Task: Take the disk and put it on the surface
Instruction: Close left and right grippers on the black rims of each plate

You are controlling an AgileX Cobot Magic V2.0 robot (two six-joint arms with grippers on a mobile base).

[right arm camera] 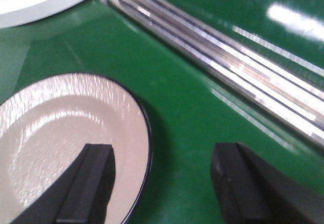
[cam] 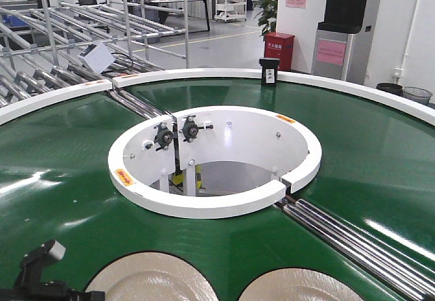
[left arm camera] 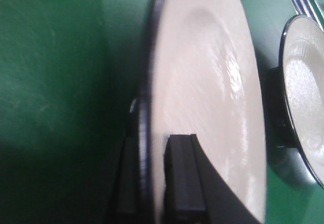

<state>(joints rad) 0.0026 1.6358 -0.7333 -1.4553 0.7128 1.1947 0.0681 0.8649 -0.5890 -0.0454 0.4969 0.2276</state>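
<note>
Two cream disks with dark rims lie on the green belt [cam: 68,179] at the near edge. The left disk [cam: 153,280] [left arm camera: 202,82] fills the left wrist view. My left gripper [left arm camera: 152,140] is shut on its rim, one finger on top and one behind the edge. The right disk [cam: 299,286] [right arm camera: 61,128] [left arm camera: 304,92] lies flat. My right gripper [right arm camera: 163,153] is open and straddles its rim, with the left finger over the disk and the right finger over the belt. The surface is in view.
Metal rollers [cam: 353,236] [right arm camera: 228,57] cross the belt just right of the right disk. A white inner ring [cam: 211,206] surrounds the central opening. A black box [cam: 269,72] stands on the far white rim. Part of the left arm [cam: 42,263] shows at the bottom left.
</note>
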